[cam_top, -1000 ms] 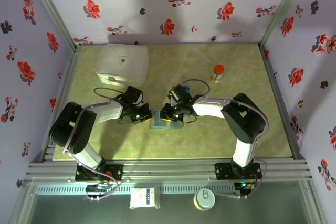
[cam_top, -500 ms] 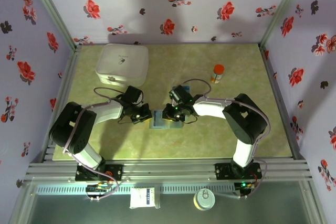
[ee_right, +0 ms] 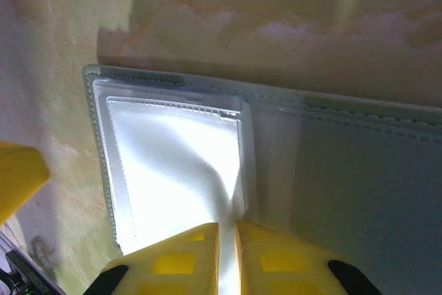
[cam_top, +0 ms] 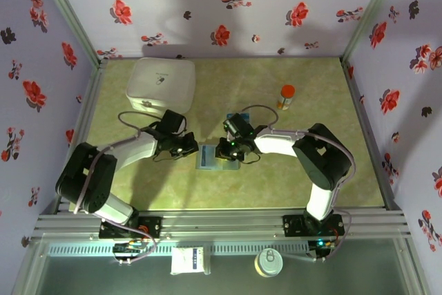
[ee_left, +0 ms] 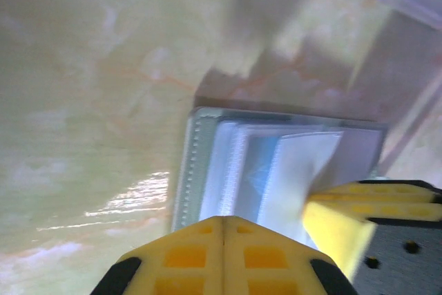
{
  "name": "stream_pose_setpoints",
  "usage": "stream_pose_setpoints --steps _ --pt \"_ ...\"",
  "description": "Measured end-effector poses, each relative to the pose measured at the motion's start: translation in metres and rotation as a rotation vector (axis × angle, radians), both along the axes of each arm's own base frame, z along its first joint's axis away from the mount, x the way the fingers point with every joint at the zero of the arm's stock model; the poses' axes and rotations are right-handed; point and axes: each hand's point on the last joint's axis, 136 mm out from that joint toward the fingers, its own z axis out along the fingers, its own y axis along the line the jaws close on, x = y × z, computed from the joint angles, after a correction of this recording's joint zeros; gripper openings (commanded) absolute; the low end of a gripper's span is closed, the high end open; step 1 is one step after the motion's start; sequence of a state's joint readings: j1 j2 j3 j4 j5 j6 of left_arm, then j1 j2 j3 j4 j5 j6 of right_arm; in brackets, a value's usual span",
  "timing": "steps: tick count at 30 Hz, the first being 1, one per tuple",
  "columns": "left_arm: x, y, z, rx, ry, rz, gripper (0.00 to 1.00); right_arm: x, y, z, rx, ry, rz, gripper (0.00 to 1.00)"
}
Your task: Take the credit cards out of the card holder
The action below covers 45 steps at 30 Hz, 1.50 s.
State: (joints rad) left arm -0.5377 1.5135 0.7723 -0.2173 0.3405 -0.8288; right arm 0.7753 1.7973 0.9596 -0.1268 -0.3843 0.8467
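**Top view.** The card holder (cam_top: 209, 157) lies open and flat on the worktop (cam_top: 290, 177), just in front of the arms and between the two end effectors. The left end effector (cam_top: 189, 148) sits at its left edge and the right end effector (cam_top: 222, 151) at its right half.

**Left wrist view.** The left end effector's fingers (ee_left: 222, 240) are pressed together over the near edge of the holder, where a stitched border is visible. The clear plastic sleeves show as stacked pale layers in the holder, with no credit card to be made out in them.

**Right wrist view.** The right end effector's fingers (ee_right: 200, 253) are drawn almost together, leaving a thin slit, at the inner edge of the bright pocket panel. They may be nipping a card edge, but this cannot be confirmed.

**Handling.**
- The cards are probably light, stiff, thin and slick. Take hold of an exposed short edge and draw it out along the pocket.
- The holder looks soft and light and is likely to drag along, so pin one panel down.
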Motion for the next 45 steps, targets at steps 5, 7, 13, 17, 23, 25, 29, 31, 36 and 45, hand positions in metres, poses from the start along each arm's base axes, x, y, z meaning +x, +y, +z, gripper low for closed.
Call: stream_pose_setpoints --steps 5,7,13,17,23,25,29,31,36,45 --pt "0.000 -0.005 0.008 -0.027 -0.011 -0.007 0.08 0.000 -0.001 -0.001 -0.002 -0.002 -0.002 0.14" --pt "-0.001 -0.010 0.010 -0.047 -0.013 -0.015 0.11 0.000 -0.001 -0.002 -0.003 -0.002 -0.003 0.13" --pt "-0.003 -0.027 0.012 -0.095 -0.012 -0.040 0.18 0.000 -0.001 -0.003 -0.001 -0.007 -0.005 0.11" --pt "-0.005 -0.034 0.005 -0.100 0.004 -0.048 0.21 0.000 -0.002 -0.004 0.003 -0.009 -0.006 0.09" --pt "-0.008 -0.034 -0.005 -0.088 0.032 -0.042 0.27 0.000 -0.001 -0.004 0.018 -0.018 -0.013 0.09" --pt "-0.009 -0.034 -0.006 -0.085 0.037 -0.036 0.29 0.001 -0.002 -0.004 0.027 -0.016 -0.019 0.09" --pt "-0.008 -0.033 -0.007 -0.079 0.035 -0.031 0.30 0.000 -0.001 -0.004 0.045 -0.014 -0.024 0.09" --pt "-0.007 -0.032 -0.007 -0.077 0.034 -0.029 0.31 0.000 -0.001 -0.004 0.051 -0.016 -0.025 0.09" --pt "-0.009 -0.033 -0.010 -0.073 0.043 -0.031 0.32 0.000 -0.001 -0.003 0.071 -0.015 -0.035 0.09" --pt "-0.010 -0.038 -0.016 -0.063 0.059 -0.043 0.28 0.000 -0.003 -0.003 0.089 -0.010 -0.038 0.09"
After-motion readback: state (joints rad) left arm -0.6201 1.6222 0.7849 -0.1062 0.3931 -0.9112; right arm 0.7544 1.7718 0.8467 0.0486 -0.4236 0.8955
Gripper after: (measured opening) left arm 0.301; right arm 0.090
